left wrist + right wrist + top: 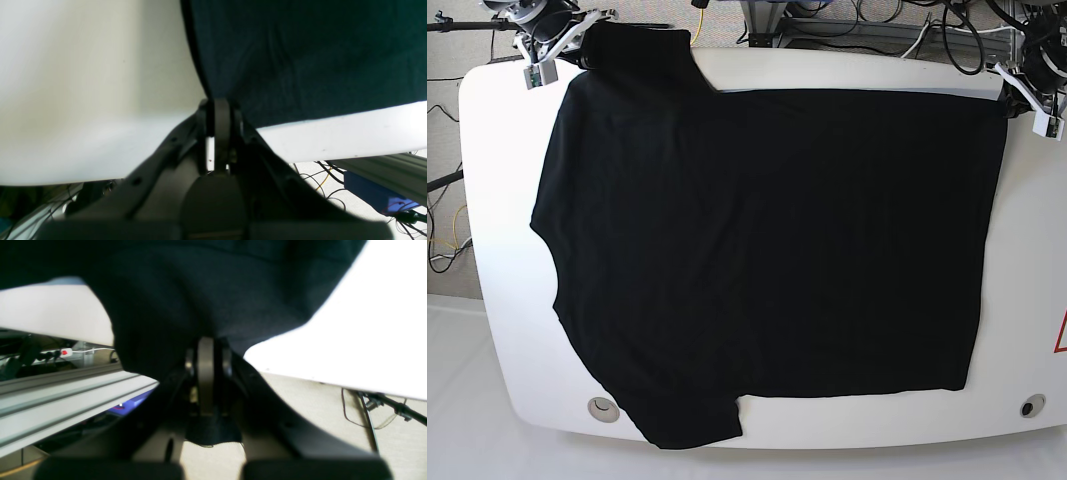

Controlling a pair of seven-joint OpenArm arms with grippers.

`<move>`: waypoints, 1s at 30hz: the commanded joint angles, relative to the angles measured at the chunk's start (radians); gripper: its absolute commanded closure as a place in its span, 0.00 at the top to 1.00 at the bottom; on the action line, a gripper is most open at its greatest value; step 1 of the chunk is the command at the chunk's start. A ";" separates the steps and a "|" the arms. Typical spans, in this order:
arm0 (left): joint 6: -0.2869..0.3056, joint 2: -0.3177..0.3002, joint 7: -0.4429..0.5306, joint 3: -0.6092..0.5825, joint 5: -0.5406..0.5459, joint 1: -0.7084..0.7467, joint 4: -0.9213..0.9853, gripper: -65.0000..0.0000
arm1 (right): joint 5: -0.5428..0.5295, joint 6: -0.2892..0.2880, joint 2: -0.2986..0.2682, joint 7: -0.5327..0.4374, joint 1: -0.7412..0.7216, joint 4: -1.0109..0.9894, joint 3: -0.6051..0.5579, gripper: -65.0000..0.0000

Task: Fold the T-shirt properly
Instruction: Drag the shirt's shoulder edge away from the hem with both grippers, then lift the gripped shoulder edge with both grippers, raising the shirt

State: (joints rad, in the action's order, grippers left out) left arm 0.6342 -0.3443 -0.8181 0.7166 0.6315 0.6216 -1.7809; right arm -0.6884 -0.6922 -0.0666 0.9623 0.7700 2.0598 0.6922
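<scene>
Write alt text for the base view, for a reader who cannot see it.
A large plain black short-sleeved cloth T-shirt is spread over a white rounded table, its far edge lifted, sleeves toward the picture's left. The right gripper grips the shirt's far left corner and the left gripper its far right corner.

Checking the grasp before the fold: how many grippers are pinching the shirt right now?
2. The right gripper is shut on the T-shirt at the sleeve corner, top left in the base view. The left gripper is shut on its far hem corner, top right there.
</scene>
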 commanded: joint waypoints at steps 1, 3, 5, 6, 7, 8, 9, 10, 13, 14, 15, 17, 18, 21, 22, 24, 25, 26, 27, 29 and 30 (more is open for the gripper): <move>0.007 -0.017 0.014 0.018 0.011 0.019 -0.011 0.00 | -0.014 -0.006 -0.007 -0.009 0.032 0.025 0.007 0.00; 0.006 -0.017 0.013 0.020 0.009 0.019 -0.010 0.00 | -0.014 -0.006 -0.008 -0.009 0.034 0.025 0.008 0.00; 0.007 -0.016 0.013 0.020 0.007 0.017 -0.011 0.00 | -0.015 -0.006 -0.008 -0.009 0.029 0.025 0.009 0.00; 0.007 -0.016 0.013 0.020 0.004 0.016 -0.012 0.00 | -0.015 -0.006 -0.008 -0.010 0.024 0.025 0.010 0.00; 0.006 -0.016 0.012 0.019 0.001 0.014 -0.013 0.00 | -0.015 -0.006 -0.008 -0.010 0.019 0.026 0.010 0.00; 0.004 -0.019 0.013 0.018 -0.003 -0.005 -0.016 0.00 | -0.012 -0.006 -0.010 -0.006 -0.009 0.026 0.012 0.00; 0.001 -0.023 0.013 0.017 -0.007 -0.024 -0.018 0.00 | -0.010 -0.006 -0.013 -0.002 -0.037 0.025 0.014 0.00; -0.002 -0.023 0.014 0.016 -0.011 -0.035 -0.019 0.00 | -0.010 -0.006 -0.015 0.000 -0.058 0.025 0.014 0.00; -0.010 -0.024 0.017 0.009 -0.025 -0.071 -0.021 0.00 | -0.010 -0.006 -0.021 0.010 -0.121 0.021 0.015 0.00; -0.015 -0.024 0.018 0.006 -0.027 -0.083 -0.021 0.00 | -0.010 -0.006 -0.024 0.013 -0.139 0.018 0.015 0.00; -0.020 -0.024 0.019 0.002 -0.030 -0.095 -0.021 0.00 | -0.011 -0.006 -0.027 0.015 -0.156 0.016 0.016 0.00; -0.030 -0.024 0.020 -0.008 -0.031 -0.120 -0.017 0.00 | -0.012 -0.006 -0.032 0.017 -0.187 0.009 0.013 0.00; -0.043 -0.022 0.022 -0.020 -0.037 -0.158 -0.006 0.00 | -0.007 -0.006 -0.036 0.013 -0.215 0.002 0.012 0.00; -0.060 -0.020 0.023 -0.043 -0.044 -0.223 0.014 0.00 | -0.001 -0.006 -0.041 0.008 -0.265 -0.011 0.010 0.00; -0.062 -0.020 0.023 -0.048 -0.045 -0.235 0.018 0.00 | -0.001 -0.006 -0.042 0.008 -0.274 -0.014 0.010 0.00; -0.065 -0.019 0.023 -0.055 -0.045 -0.259 0.024 0.00 | 0.000 -0.006 -0.042 0.009 -0.292 -0.020 0.010 0.00; -0.066 -0.019 0.023 -0.058 -0.045 -0.270 0.027 0.00 | 0.001 -0.006 -0.043 0.010 -0.302 -0.024 0.010 0.00; -0.066 -0.019 0.023 -0.059 -0.044 -0.281 0.029 0.00 | 0.002 -0.006 -0.042 0.011 -0.311 -0.027 0.010 0.00; -0.067 -0.019 0.024 -0.060 -0.043 -0.291 0.031 0.00 | 0.004 -0.006 -0.041 0.011 -0.320 -0.030 0.010 0.00; -0.066 -0.019 0.025 -0.058 -0.040 -0.313 0.034 0.00 | 0.009 -0.006 -0.040 0.013 -0.336 -0.033 0.011 0.00; -0.065 -0.019 0.021 -0.049 -0.043 -0.322 0.028 0.00 | 0.011 -0.006 -0.038 0.014 -0.338 -0.025 0.007 0.00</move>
State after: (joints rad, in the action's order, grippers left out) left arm 0.5674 -0.3447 -0.8101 0.6495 0.5804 0.3164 -1.7374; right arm -0.6697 -0.6922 -0.0967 0.9951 0.4435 2.0155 0.6968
